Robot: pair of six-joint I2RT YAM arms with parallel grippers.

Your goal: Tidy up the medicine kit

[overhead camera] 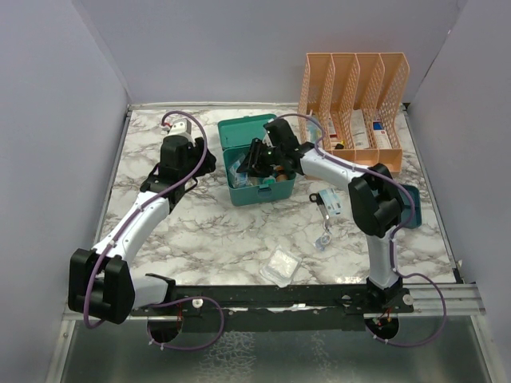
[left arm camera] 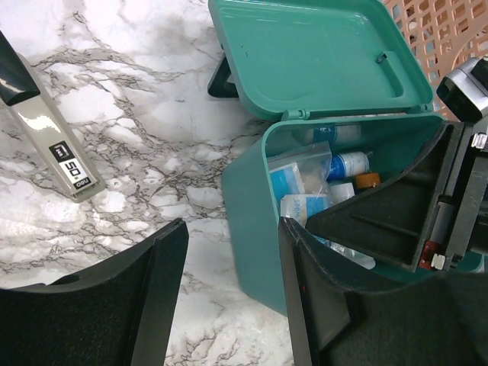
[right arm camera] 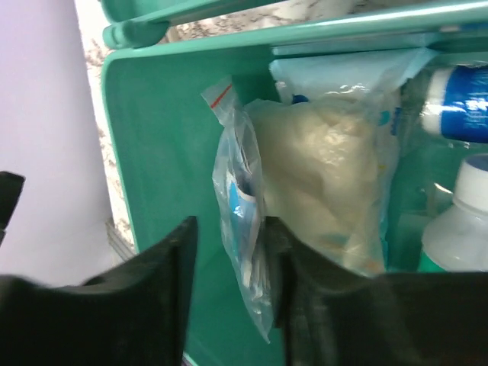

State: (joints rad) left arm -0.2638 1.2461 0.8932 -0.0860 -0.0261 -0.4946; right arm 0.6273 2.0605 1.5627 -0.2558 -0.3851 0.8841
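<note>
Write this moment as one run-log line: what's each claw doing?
right gripper: open, inside open teal-green rectangular plastic medicine kit, straddling clear plastic zip bag | left gripper: open, empty, beside kit

The right gripper, packets and bottles crowd the open medicine kit; only a strip along one bare wall is free. Left of the kit, the marble table is open up to a grey stick-like object.
</note>
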